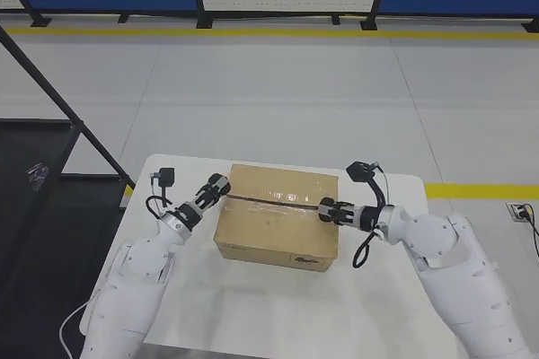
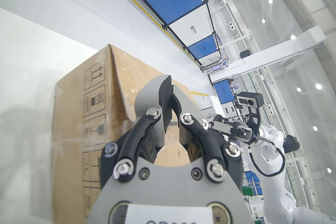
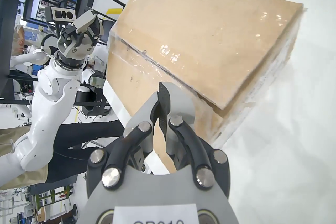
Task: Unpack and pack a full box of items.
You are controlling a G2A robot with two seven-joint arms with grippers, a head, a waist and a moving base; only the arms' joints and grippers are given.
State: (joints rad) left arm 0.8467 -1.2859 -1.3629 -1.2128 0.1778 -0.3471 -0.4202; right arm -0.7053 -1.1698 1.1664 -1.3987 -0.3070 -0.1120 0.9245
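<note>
A brown cardboard box (image 1: pixel 277 215) sits in the middle of the white table (image 1: pixel 377 314), its top flaps closed along a centre seam under clear tape. My left gripper (image 1: pixel 217 188) is at the box's left end by the seam, fingers shut with nothing between them (image 2: pixel 169 101). My right gripper (image 1: pixel 327 212) is at the box's right end by the seam, also shut and empty (image 3: pixel 162 104). The box (image 2: pixel 78 114) fills the space just beyond the left fingers, and the taped seam of the box (image 3: pixel 199 51) runs away from the right fingers. What the box holds is hidden.
A black metal frame (image 1: pixel 36 81) and a dark panel (image 1: pixel 18 224) stand off the table's left edge. Bare table lies in front of the box and to its right. A yellow floor line (image 1: pixel 494 190) runs past the table's far right.
</note>
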